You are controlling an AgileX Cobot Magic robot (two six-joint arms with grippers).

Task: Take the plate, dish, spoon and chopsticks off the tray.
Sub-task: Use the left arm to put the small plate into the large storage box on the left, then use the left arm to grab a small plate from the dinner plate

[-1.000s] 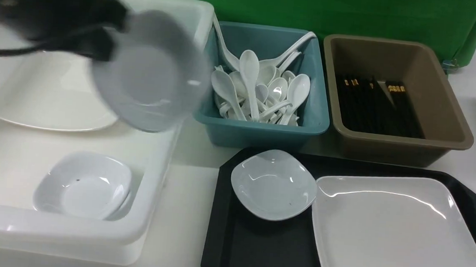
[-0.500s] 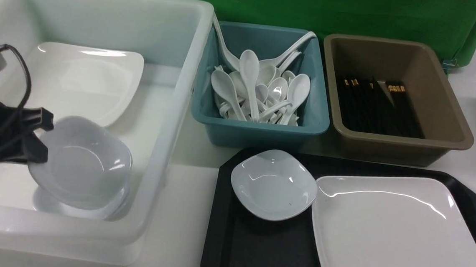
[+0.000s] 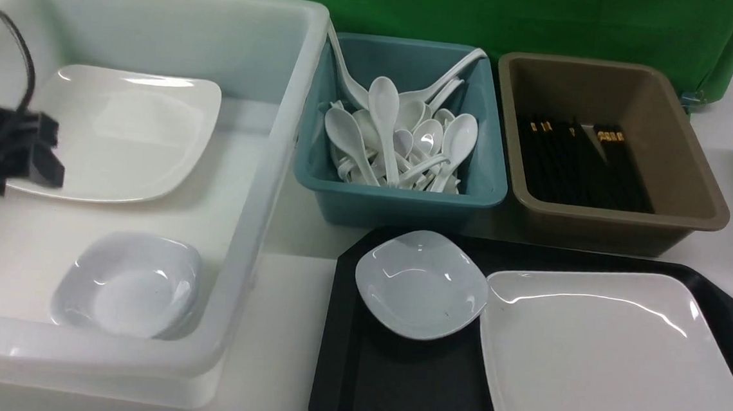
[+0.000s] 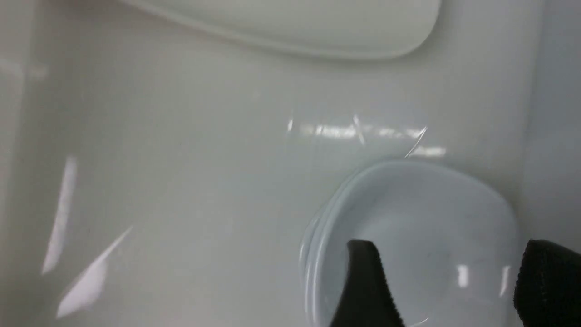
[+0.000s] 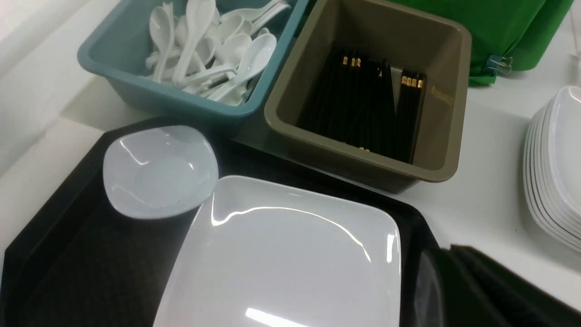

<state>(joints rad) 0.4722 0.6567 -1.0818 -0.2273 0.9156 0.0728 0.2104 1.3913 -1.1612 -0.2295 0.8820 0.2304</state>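
Left tool spread wide and empty at the left edge of the front view, over the white bin. Right tool closed, nothing seen in it, lower right of its wrist view.

Below the left tool's fingers, stacked dishes sit low in the bin. The dish sits in the upper left of the tray, touching a corner of the plate, which fills the tray's right side. No spoon or chopsticks visible on the tray; spoons in teal bin, chopsticks in brown bin. The dish looks light, stiff and slick: pinch its raised free rim, left side. The plate is wide and flat, close to the tray rim: take the upturned edge. Open room is the bare tray floor, lower left; the bins crowd the tray's upper edge.
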